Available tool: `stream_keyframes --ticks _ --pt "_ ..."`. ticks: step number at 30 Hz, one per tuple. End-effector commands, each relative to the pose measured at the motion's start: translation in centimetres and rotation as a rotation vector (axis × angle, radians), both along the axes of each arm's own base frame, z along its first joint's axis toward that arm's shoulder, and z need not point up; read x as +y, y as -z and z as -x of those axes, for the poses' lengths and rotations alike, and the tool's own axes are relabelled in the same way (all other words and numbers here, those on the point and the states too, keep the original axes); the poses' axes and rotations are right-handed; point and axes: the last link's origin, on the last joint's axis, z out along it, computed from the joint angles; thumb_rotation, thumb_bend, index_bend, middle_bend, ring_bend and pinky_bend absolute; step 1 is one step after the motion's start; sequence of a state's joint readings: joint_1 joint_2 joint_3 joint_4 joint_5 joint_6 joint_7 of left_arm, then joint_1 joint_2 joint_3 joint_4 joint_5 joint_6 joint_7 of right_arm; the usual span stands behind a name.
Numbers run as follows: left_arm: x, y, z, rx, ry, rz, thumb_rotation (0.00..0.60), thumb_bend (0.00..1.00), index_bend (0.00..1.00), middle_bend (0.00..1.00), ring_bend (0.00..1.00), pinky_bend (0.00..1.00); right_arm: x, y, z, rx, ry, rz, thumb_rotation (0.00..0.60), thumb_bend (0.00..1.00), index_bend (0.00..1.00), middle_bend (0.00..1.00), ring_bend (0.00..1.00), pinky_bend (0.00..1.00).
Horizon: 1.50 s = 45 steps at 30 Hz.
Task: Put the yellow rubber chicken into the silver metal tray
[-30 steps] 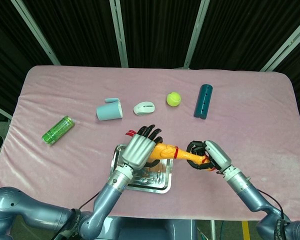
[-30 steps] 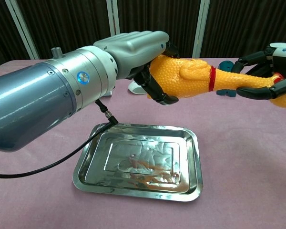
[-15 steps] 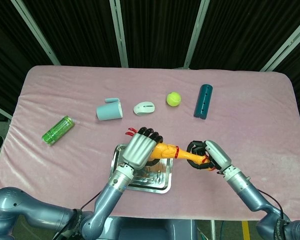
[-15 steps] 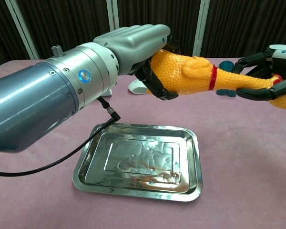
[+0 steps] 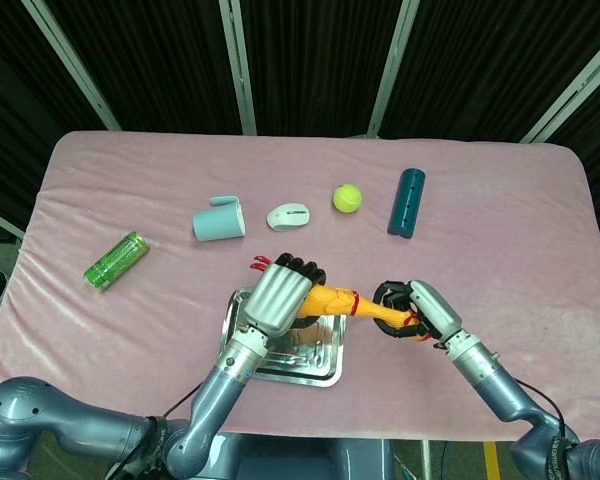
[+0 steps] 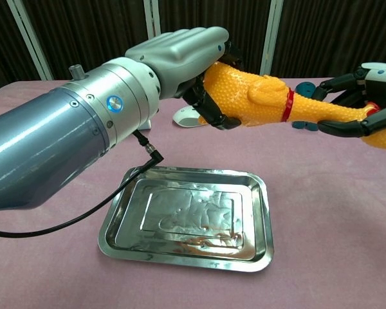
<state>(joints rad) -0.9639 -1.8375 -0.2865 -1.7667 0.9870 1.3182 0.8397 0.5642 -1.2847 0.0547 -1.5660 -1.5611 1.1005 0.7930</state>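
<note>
While both hands grip it, the chicken hangs above the tray.

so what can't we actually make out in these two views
- Head view: the left hand covers the chicken body and part of the tray.
- Chest view: the right hand is cut off by the right edge, so its grip is unclear.
- Chest view: the mouse is partly hidden behind the left hand.

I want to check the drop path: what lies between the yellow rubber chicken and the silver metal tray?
Nothing. In the chest view the yellow rubber chicken, held by both hands, hangs over the silver metal tray, with only bare pink cloth showing behind the gap.
</note>
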Motion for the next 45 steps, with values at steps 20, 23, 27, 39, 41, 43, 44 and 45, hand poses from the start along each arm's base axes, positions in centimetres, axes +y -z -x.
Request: stream_keyframes --ticks 20,23,27,39,41,43,44,45 --pt "-0.2 -1.4 1.7 0.027 -0.04 0.057 0.574 0.09 0.0 0.0 0.0 0.22 -0.4 -0.6 0.6 0.014 0.013 0.024 0.6 0.93 1.0 0.81 0.79 0.9" --pt "-0.3 -1.8 1.9 0.018 -0.04 0.05 0.572 0.08 0.0 0.0 0.0 0.18 -0.4 -0.7 0.7 0.018 0.017 0.025 0.6 0.93 1.0 0.81 0.79 0.9" --pt "-0.5 -2.6 2.3 0.003 -0.037 0.038 0.57 0.08 0.0 0.0 0.0 0.16 -0.4 -0.7 1.0 0.025 0.02 0.025 0.6 0.93 1.0 0.81 0.79 0.9" --pt "-2.1 -8.7 5.7 -0.122 -0.002 -0.063 0.574 0.08 0.0 0.0 0.0 0.12 0.2 0.9 0.6 0.026 -0.016 -0.032 0.6 0.93 1.0 0.81 0.79 0.9" --pt "-2.4 -9.8 6.4 -0.133 0.0 -0.083 0.576 0.08 0.0 0.0 0.0 0.12 0.3 1.6 0.1 0.027 -0.038 -0.057 0.6 0.93 1.0 0.81 0.79 0.9" --pt "-2.7 -10.7 7.3 -0.129 0.001 -0.107 0.575 0.08 0.0 0.0 0.0 0.12 0.4 2.3 -0.4 0.033 -0.058 -0.082 0.6 0.93 1.0 0.81 0.79 0.9" --pt "-2.8 -11.1 7.8 -0.121 -0.002 -0.121 0.575 0.08 0.0 0.0 0.0 0.12 0.4 2.7 -0.7 0.04 -0.069 -0.095 0.6 0.93 1.0 0.81 0.79 0.9" --pt "-2.9 -11.5 8.3 -0.115 -0.004 -0.131 0.575 0.08 0.0 0.0 0.0 0.12 0.3 3.1 -0.9 0.044 -0.078 -0.105 0.6 0.93 1.0 0.81 0.79 0.9"
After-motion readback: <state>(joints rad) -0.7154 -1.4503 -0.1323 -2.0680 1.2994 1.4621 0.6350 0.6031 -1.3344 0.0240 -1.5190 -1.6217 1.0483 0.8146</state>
